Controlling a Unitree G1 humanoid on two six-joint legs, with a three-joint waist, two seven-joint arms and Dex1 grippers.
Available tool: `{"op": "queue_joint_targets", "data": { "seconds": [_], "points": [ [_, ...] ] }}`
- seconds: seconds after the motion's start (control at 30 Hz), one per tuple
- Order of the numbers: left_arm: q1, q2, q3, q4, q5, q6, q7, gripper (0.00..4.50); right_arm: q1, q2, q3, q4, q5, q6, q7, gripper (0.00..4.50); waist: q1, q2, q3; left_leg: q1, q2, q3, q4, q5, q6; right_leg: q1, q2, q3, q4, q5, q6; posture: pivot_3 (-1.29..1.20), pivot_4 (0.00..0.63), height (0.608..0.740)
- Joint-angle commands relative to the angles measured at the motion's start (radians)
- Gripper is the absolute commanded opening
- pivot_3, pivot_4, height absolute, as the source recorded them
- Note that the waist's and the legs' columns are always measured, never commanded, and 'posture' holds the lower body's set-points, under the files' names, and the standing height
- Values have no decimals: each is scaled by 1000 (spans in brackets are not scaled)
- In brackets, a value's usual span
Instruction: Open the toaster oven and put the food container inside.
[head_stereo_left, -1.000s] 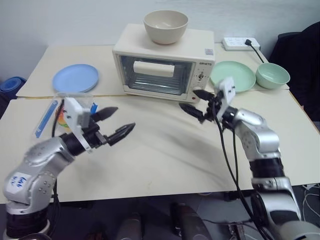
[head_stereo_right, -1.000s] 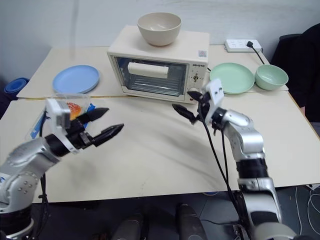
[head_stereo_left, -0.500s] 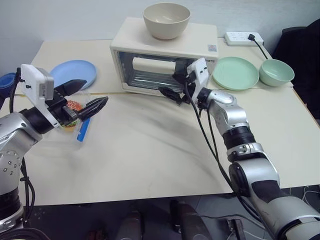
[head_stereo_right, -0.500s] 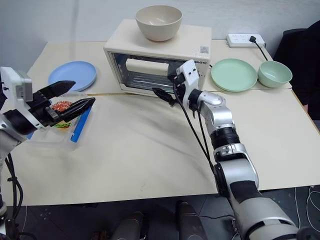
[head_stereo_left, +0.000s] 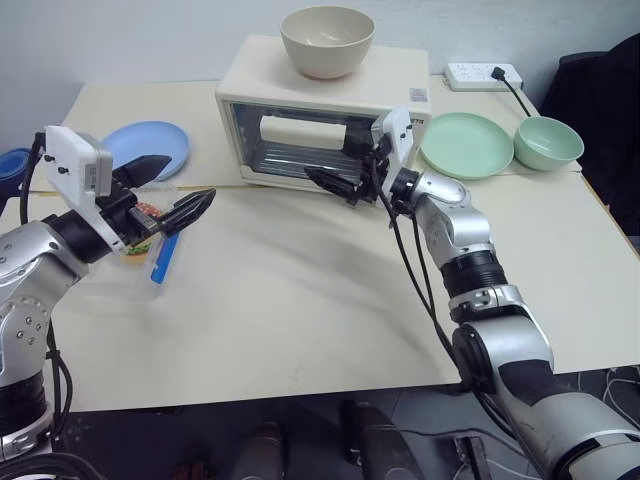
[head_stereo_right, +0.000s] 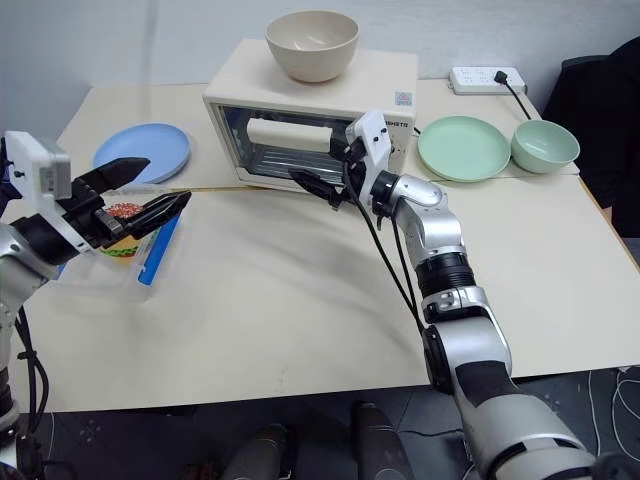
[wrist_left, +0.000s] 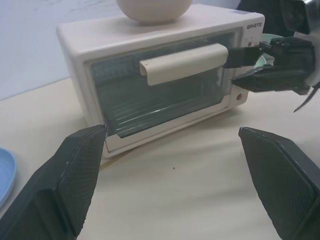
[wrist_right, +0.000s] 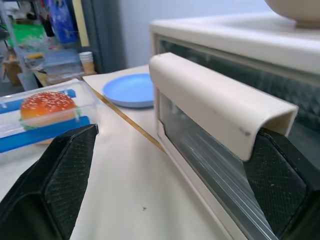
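nothing done yet; toaster oven (head_stereo_left: 325, 125) door shut just ahead of spread-apart, empty right gripper (head_stereo_left: 338, 172); food container (head_stereo_right: 125, 233) on worktop beneath wide-apart, empty left gripper (head_stereo_left: 172, 190).

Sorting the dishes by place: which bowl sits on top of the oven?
The beige bowl rests on the toaster oven; the green bowl sits on the table beside the green plate.

Ahead of the wide-spread left gripper (wrist_left: 175, 195) stands the toaster oven (wrist_left: 160, 80) on the table (wrist_left: 190, 190), door closed, a bowl (wrist_left: 154, 9) on top; the right gripper (wrist_left: 245, 65) flanks its handle (wrist_left: 182, 62).
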Motion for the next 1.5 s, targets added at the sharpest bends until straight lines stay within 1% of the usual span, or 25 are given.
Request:
{"op": "queue_joint_targets", "data": {
  "seconds": [0.03,0.17,0.23,0.3,0.33,0.37,0.43,0.6,0.7,0.8,0.93,1.1,1.2,1.37,1.43,1.5],
  "points": [
    [-70,2,-20,54,50,-42,17,4500,49,2,18,-140,33,28,44,4472,1,0,0,0,0,0,0,0,0,0,0,0,0,0,0,0,150,740],
    [-136,3,-68,118,90,-63,-6,4500,124,5,47,-223,25,58,50,4472,-3,0,0,1,0,1,1,0,0,0,0,-1,2,0,0,0,150,740],
    [-192,-1,-101,170,114,-76,-17,4500,152,7,59,-250,22,68,46,4472,-3,0,0,1,0,1,1,0,0,-1,0,-1,2,0,0,0,150,740],
    [-271,-3,-160,260,171,-114,-35,4500,180,11,71,-276,20,74,45,4472,-1,0,0,1,0,2,1,0,-1,-1,0,-1,3,0,0,0,150,740],
    [-296,-3,-179,292,192,-129,-44,4100,186,13,74,-283,19,76,43,4500,-2,0,0,1,-1,1,2,1,-1,-1,0,-2,4,0,0,0,150,740],
    [-332,-1,-221,344,237,-156,-58,3893,196,15,77,-292,19,78,41,4500,-4,0,0,1,-1,2,2,1,-1,-1,0,-2,4,0,0,0,150,740],
    [-381,-2,-277,422,302,-204,-85,3334,206,18,82,-302,19,81,36,4500,-6,0,0,2,-1,2,3,1,-1,-1,0,-1,5,0,0,0,150,740],
    [-532,-61,-407,660,437,-322,-153,1906,229,22,88,-323,19,86,13,4500,-6,0,0,2,-1,3,3,1,-1,-1,1,-1,6,0,0,0,150,740],
    [-595,-103,-448,763,490,-372,-183,966,246,19,88,-351,23,94,2,4500,-8,0,0,1,-1,3,4,1,-1,-1,1,-1,6,0,0,0,150,740],
    [-647,-147,-456,839,517,-405,-195,60,265,16,85,-386,28,109,-10,4500,-9,0,0,1,-1,4,5,1,-1,-1,1,-1,6,0,0,0,150,740],
    [-691,-183,-465,901,546,-426,-224,20,298,11,88,-436,30,128,-24,4500,-11,0,0,0,-1,3,6,0,0,-1,1,-1,7,0,0,0,150,740],
    [-688,-194,-471,900,568,-411,-270,20,357,-23,77,-524,16,164,-69,4500,-7,0,0,1,-1,3,8,0,0,-1,1,-1,8,0,0,0,150,740],
    [-664,-191,-469,856,570,-380,-298,20,446,-109,52,-645,32,217,-62,4500,4,0,0,0,-1,3,10,0,0,-1,1,-1,8,1,1,0,150,740],
    [-572,-169,-465,705,557,-282,-328,20,630,-288,-20,-908,155,353,-3,4500,14,-1,0,-1,-2,3,11,-1,2,0,1,0,7,1,2,0,150,740],
    [-526,-157,-462,632,552,-231,-334,20,677,-342,-54,-983,209,402,5,4500,11,-1,0,-1,-1,3,11,-1,2,0,1,0,8,1,2,0,150,740],
    [-476,-148,-463,563,551,-173,-330,20,701,-374,-92,-1031,257,442,-7,4500,9,-1,0,0,-1,4,12,-1,2,0,2,1,8,1,2,0,150,740]
  ]
}}
